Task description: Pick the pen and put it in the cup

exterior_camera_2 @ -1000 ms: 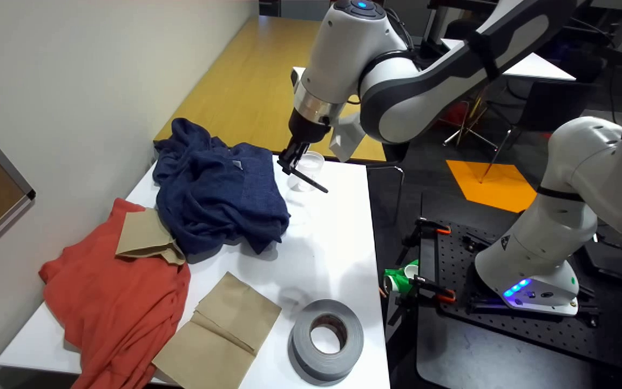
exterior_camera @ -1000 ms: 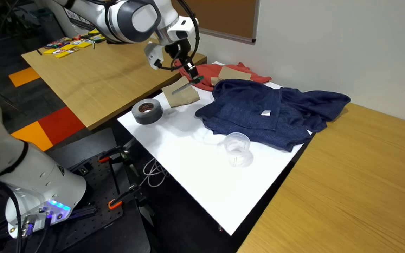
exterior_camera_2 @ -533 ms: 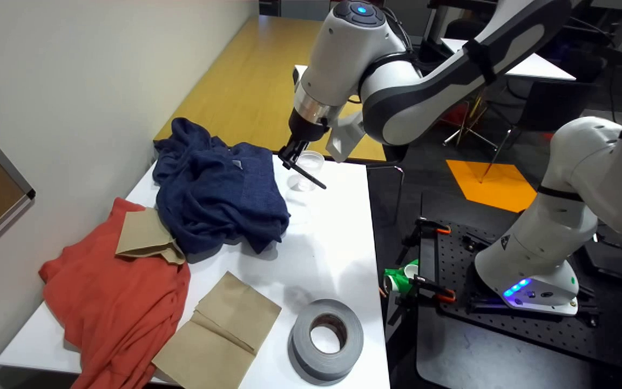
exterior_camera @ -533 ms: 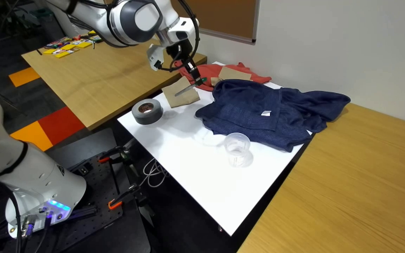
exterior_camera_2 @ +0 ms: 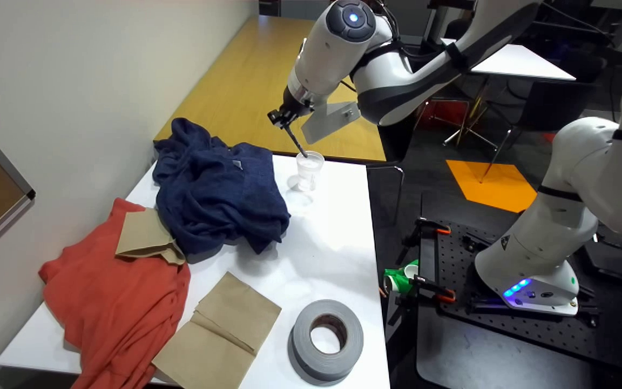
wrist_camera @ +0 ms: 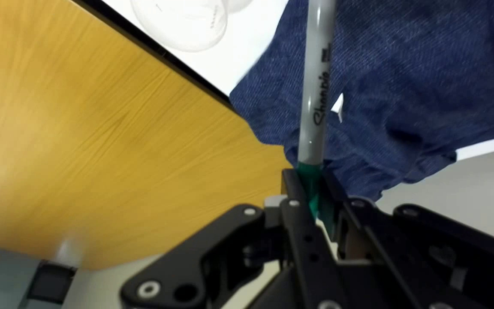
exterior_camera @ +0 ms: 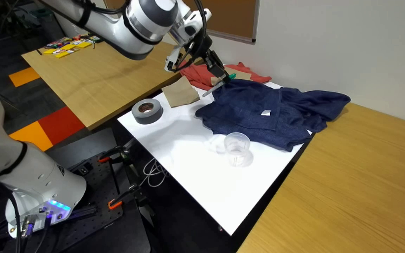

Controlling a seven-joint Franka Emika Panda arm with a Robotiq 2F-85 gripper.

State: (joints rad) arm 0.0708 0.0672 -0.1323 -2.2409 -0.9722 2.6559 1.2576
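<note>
The pen is a grey marker point(wrist_camera: 315, 86) with a green cap end. My gripper point(wrist_camera: 309, 174) is shut on the green end, and the grey body points away from the fingers. In an exterior view the gripper point(exterior_camera: 226, 78) holds the pen point(exterior_camera: 212, 89) tilted in the air before the dark blue cloth. The clear cup point(exterior_camera: 237, 149) stands upright on the white table, apart from the pen. In an exterior view the pen point(exterior_camera_2: 296, 141) overlaps the rim of the cup point(exterior_camera_2: 309, 175) only along the line of sight. Part of the cup point(wrist_camera: 182, 25) shows in the wrist view.
A crumpled dark blue cloth point(exterior_camera: 258, 109) lies beside the cup. A red cloth point(exterior_camera_2: 122, 292), brown paper pieces point(exterior_camera_2: 219, 329) and a grey tape roll point(exterior_camera_2: 327, 340) lie on the white table point(exterior_camera_2: 338, 237). A wooden table point(exterior_camera: 357, 182) adjoins it, and a wall point(exterior_camera: 329, 52) stands behind.
The gripper, with the pen held, has moved toward the blue cloth and the cup's end of the table. The wrist has tilted, and the pen hangs at a different angle. The cup has not moved.
</note>
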